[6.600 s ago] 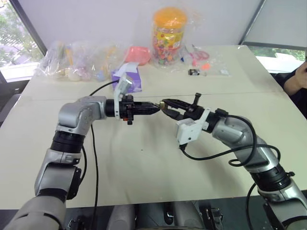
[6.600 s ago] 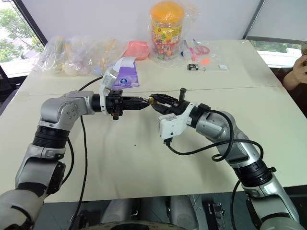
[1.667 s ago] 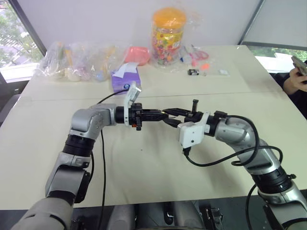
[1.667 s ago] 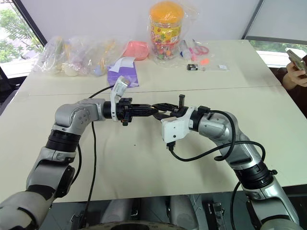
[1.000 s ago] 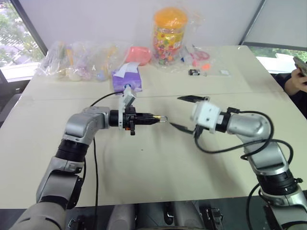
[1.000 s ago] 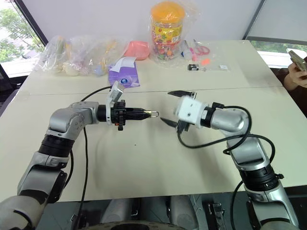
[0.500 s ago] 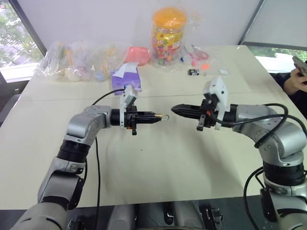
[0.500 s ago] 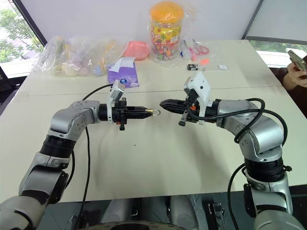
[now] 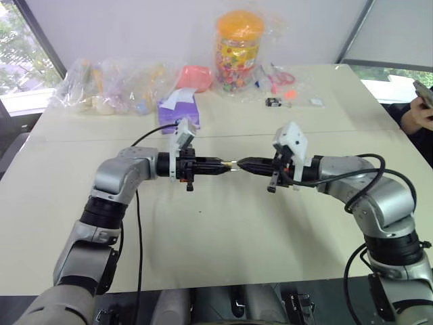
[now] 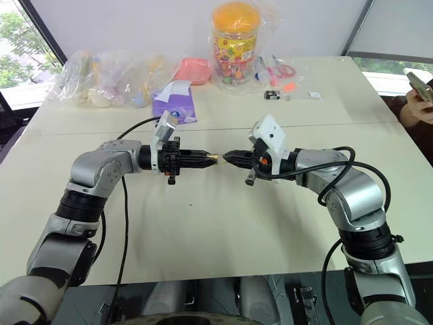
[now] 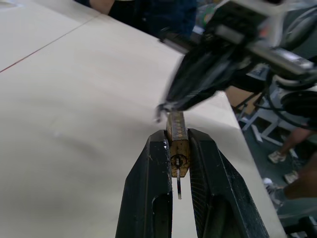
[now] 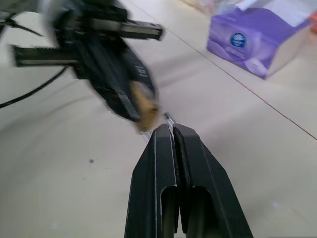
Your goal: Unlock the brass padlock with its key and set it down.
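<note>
1. Now held in mid-air over the table (image 9: 203, 237): padlock (image 11: 177, 140), pinched between the fingers of the left gripper (image 9: 218, 165), which is closed on its brass body.
2. Long axis of padlock in line with those fingers, shackle end pointing away toward the right gripper (image 10: 228, 157); keyhole end facing back toward the left wrist, with a thin metal blade, apparently the key, hanging from it.
3. Right gripper fully closed, tips brought nose to nose with the left gripper and meeting the shackle end; cannot tell whether the thin loop is actually nipped between them.
4. Both grippers roughly level and facing each other along one line, so the shackle lies straight ahead of the right one.
5. Judged: coming move likely a pull along that shared line to draw the shackle out, with the left grip kept firm.
</note>
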Tool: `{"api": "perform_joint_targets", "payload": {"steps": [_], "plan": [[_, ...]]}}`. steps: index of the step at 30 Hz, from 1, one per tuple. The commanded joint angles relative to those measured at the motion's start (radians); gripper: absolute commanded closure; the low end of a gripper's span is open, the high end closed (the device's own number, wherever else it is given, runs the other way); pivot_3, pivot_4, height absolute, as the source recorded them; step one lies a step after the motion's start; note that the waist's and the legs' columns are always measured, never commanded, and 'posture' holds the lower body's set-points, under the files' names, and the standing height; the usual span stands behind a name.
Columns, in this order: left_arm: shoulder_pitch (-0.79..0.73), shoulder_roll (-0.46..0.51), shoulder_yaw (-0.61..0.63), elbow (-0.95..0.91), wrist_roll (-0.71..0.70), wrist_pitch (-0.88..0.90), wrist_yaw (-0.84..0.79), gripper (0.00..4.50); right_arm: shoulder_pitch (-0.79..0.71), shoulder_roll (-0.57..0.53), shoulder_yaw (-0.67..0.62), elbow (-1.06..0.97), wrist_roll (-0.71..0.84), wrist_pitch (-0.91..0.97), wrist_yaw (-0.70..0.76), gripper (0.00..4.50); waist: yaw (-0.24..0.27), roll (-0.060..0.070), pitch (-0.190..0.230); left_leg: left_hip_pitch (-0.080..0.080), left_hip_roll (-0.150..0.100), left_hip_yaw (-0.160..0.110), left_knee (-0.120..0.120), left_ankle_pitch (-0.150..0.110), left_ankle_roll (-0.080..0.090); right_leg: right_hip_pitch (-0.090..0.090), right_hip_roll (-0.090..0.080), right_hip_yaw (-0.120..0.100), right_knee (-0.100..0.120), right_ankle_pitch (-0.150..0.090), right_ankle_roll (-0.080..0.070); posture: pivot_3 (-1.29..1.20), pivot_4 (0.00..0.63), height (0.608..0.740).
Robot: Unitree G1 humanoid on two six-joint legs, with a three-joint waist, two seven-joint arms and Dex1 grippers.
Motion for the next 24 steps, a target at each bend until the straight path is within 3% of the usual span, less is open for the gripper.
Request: {"api": "perform_joint_targets", "payload": {"steps": [1, 7, 13, 18, 24], "plan": [[-0.007, 0.011, 0.026, -0.064, -0.042, 0.023, -0.013, 4.5, 0.004, 0.0, 0.005, 0.024, -0.027, -0.044, -0.006, 4.42, 0.0, 0.0, 0.0, 0.0, 0.0, 0.0, 0.0, 0.0, 0.0, 0.0, 0.0, 0.0, 0.0, 0.0, 0.0, 0.0, 0.15, 0.737], [-0.013, 0.019, 0.041, -0.052, -0.048, 0.024, -0.003, 4.5, 0.053, -0.02, 0.044, 0.044, -0.073, -0.093, 0.013, 4.42, 0.0, 0.0, 0.0, 0.0, 0.0, 0.0, 0.0, 0.0, 0.0, 0.0, 0.0, 0.0, 0.0, 0.0, 0.0, 0.0, 0.15, 0.737], [-0.003, 0.035, 0.013, -0.051, -0.042, 0.023, -0.028, 4.5, 0.064, -0.052, 0.003, 0.017, -0.077, -0.102, 0.008, 4.42, 0.0, 0.0, 0.0, 0.0, 0.0, 0.0, 0.0, 0.0, 0.0, 0.0, 0.0, 0.0, 0.0, 0.0, 0.0, 0.0, 0.15, 0.737], [0.013, 0.043, -0.004, -0.052, -0.033, 0.013, -0.045, 4.5, 0.04, -0.079, -0.053, -0.051, -0.021, -0.049, 0.001, 4.42, 0.0, 0.0, 0.0, 0.0, 0.0, 0.0, 0.0, 0.0, 0.0, 0.0, 0.0, 0.0, 0.0, 0.0, 0.0, 0.0, 0.15, 0.737], [0.001, 0.036, -0.009, -0.029, -0.028, 0.004, -0.053, 4.5, 0.02, -0.039, -0.034, -0.146, 0.027, 0.015, -0.04, 4.42, 0.0, 0.0, 0.0, 0.0, 0.001, 0.0, 0.0, 0.0, 0.0, 0.0, 0.001, 0.0, 0.0, 0.0, 0.0, 0.0, 0.15, 0.737]]}}
